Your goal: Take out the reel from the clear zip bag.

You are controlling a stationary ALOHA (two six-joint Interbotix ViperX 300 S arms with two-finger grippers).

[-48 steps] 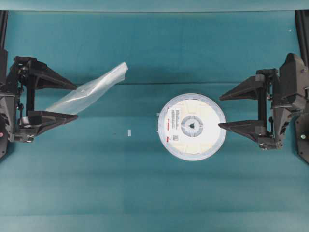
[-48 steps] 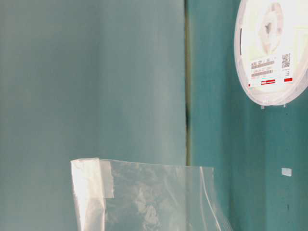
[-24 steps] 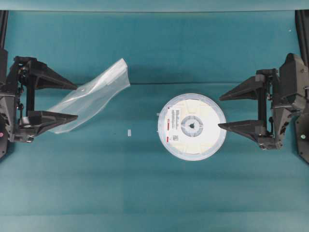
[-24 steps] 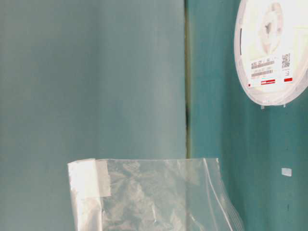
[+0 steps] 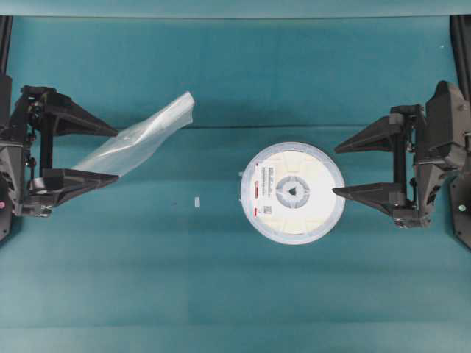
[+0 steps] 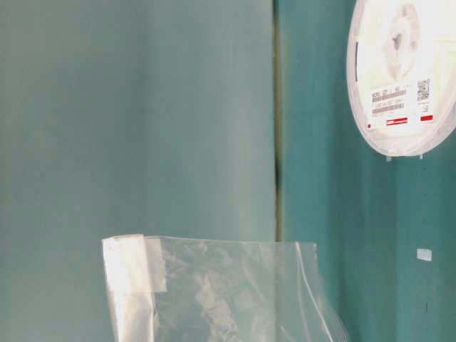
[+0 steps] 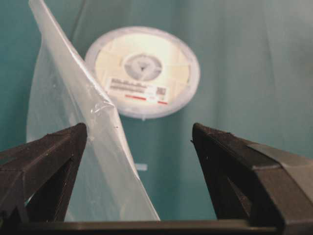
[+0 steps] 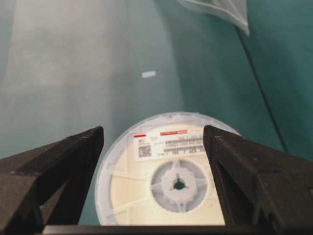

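Two grippers stand at opposite sides of the teal table (image 5: 221,279), both with jaws spread wide and gripping nothing. The reel (image 5: 293,193) lies flat on the table right of centre, outside the clear zip bag (image 5: 140,140), hub hole facing up. Its white label (image 5: 261,193) with red marks sits on the side toward the left gripper (image 5: 110,156); in the overhead view the label's long edge runs top to bottom. The right gripper (image 5: 340,170) faces the reel edge-on: its lower fingertip (image 5: 340,192) overlaps the rim in the overhead view, though contact cannot be confirmed.

The bag is empty and stands up off the table, tilted. Its long axis runs diagonally in the overhead view, from between the left gripper's fingers up and rightward to a free corner (image 5: 188,101). In the left wrist view the film leans against the inner face of one finger (image 7: 54,156); the other finger is clear of it. A small pale scrap (image 5: 196,201) lies on the table between bag and reel, well apart from both.
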